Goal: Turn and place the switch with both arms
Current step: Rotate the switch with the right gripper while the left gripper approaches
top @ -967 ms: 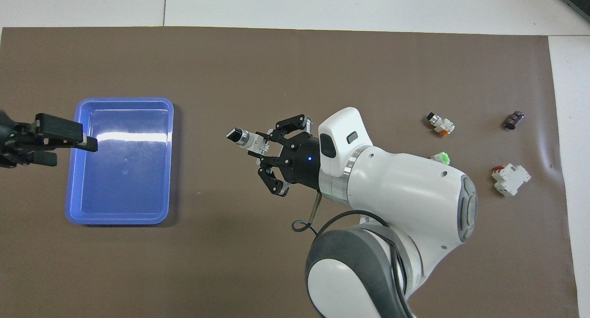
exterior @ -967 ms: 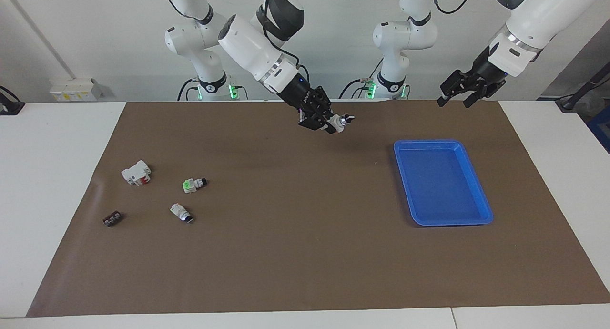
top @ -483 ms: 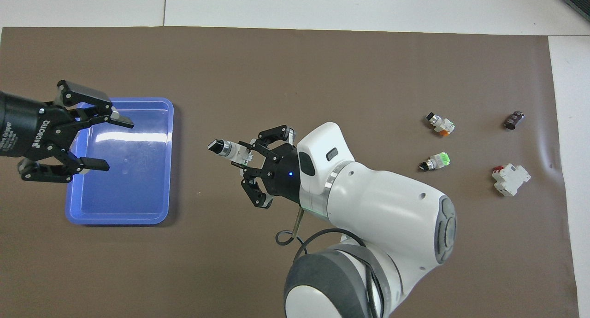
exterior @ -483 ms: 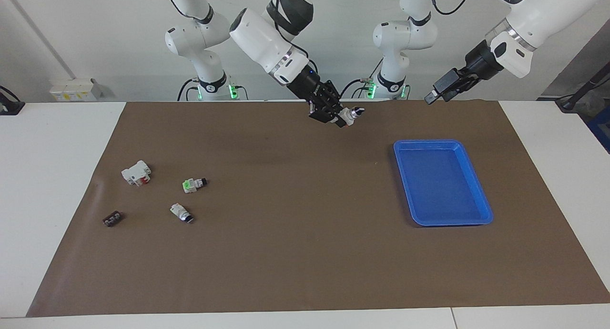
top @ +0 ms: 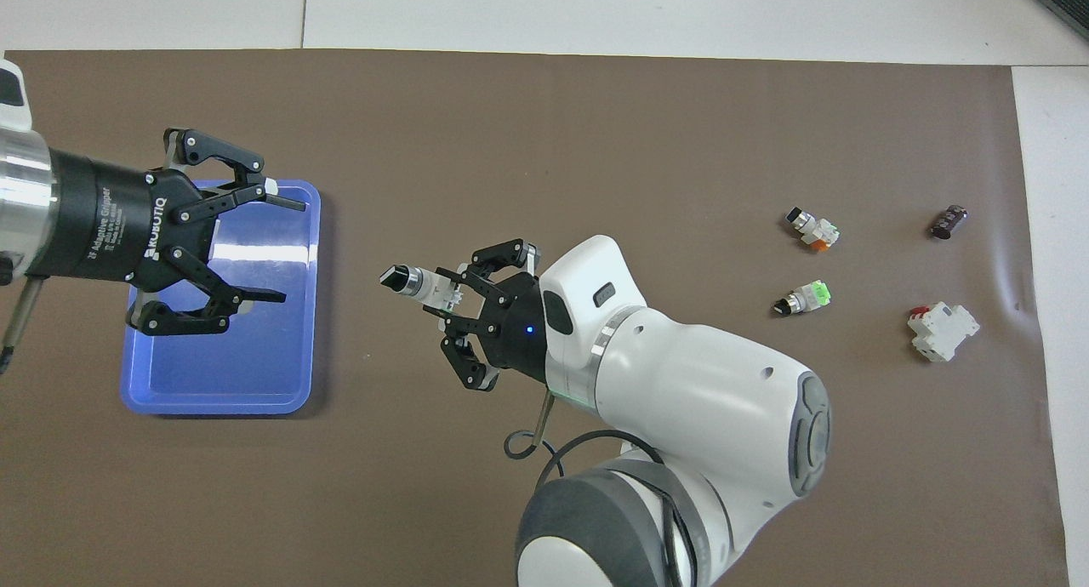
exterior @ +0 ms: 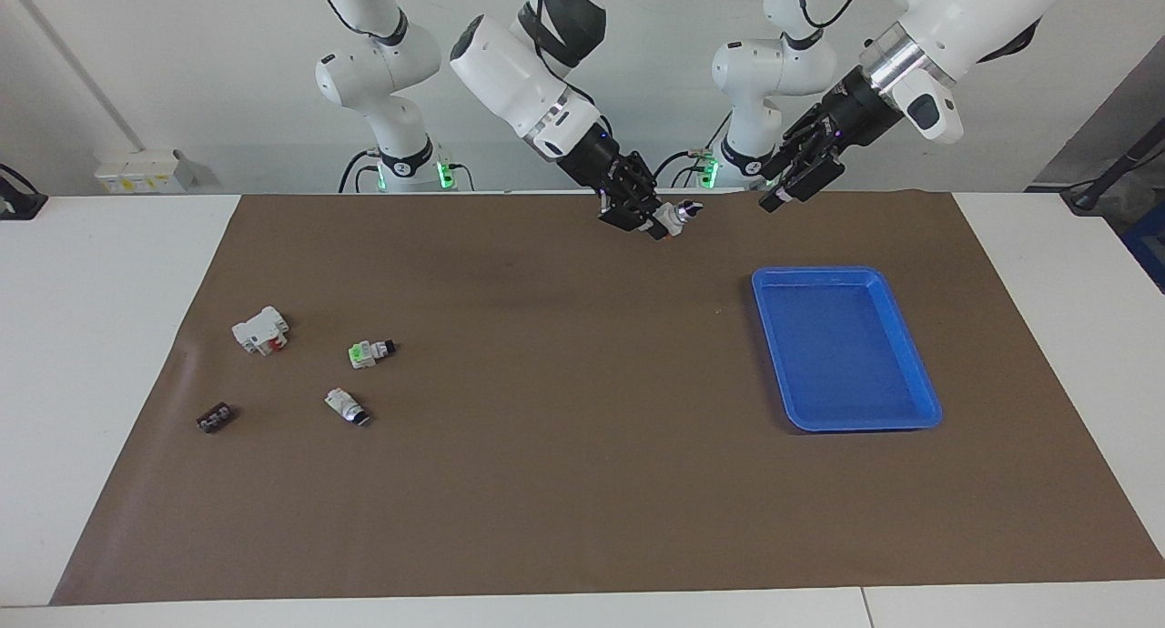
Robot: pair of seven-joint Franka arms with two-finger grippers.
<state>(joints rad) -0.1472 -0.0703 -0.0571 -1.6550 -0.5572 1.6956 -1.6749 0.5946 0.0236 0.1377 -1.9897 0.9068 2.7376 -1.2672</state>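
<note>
Handover in mid-air, above the brown mat (exterior: 564,482). Right gripper (exterior: 648,217) clamped on the white body of the switch (exterior: 675,215), black knob tip pointing toward the left gripper (exterior: 794,175). Left gripper spread wide, over the blue tray (exterior: 921,373), near the switch but apart from it. Best done by lining the open fingers (top: 281,202) up around the knob (top: 394,276), closing firmly, and only then releasing the right hold. Spare switches on the mat at the right arm's end.

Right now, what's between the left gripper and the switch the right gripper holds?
Nothing: from above, only the blue tray's edge and bare brown mat show between the left gripper and the switch.
</note>
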